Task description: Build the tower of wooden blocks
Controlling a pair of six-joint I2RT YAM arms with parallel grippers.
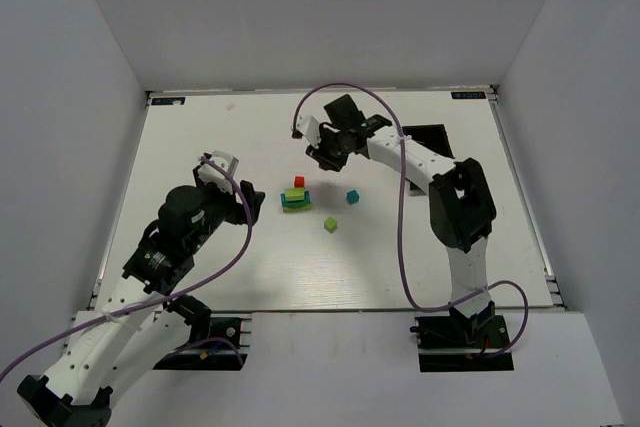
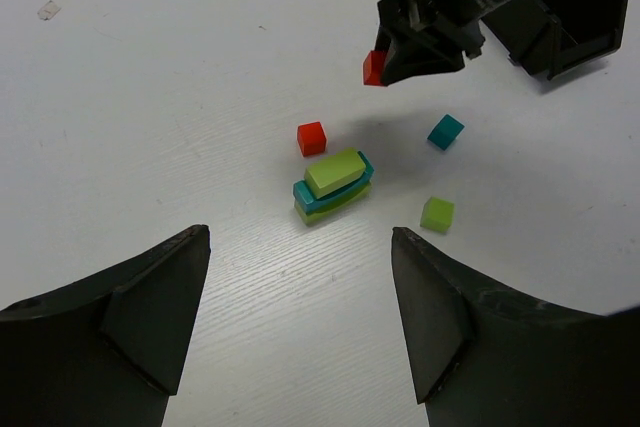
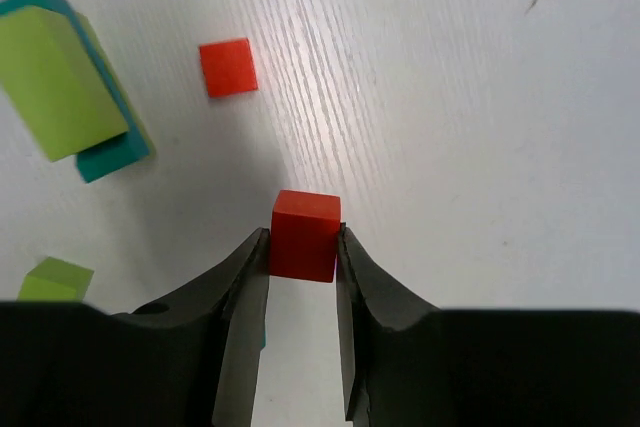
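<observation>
**R gripper pinching red cube behind 3-bar tower**

At far left, the L gripper (image 2: 300, 237) is seen w/ jaws spread wide and nothing between them. It is pointed at the blocks from the near-left and kept well apart from them.

The tower (image 1: 296, 200) is found on the table (image 1: 200, 137), a little left of centre. 3 flat bars are stacked: lime at the bottom, teal in the middle, lime on top. The top bar is not quite squared w/ the 2 below. No cube is carried on it yet.

A loose red cube (image 1: 298, 181) is set on the table just behind the tower, not touching it. A green cube (image 1: 330, 224) is placed to the right of the tower and nearer the arm bases. A teal cube (image 1: 352, 197) is placed further right, approx. level w/ the tower. Both are clear of the tower and of each other.

The R gripper (image 3: 303, 237) is held above the table, behind and right of the tower. Its jaws are pressed onto a held red cube (image 3: 305, 235), gripped at the fingertips by 2 opposite faces. The cube is kept off the table surface.

At far right, a black bin (image 1: 430, 137) is seen behind the R arm. Its contents cannot be told.
</observation>
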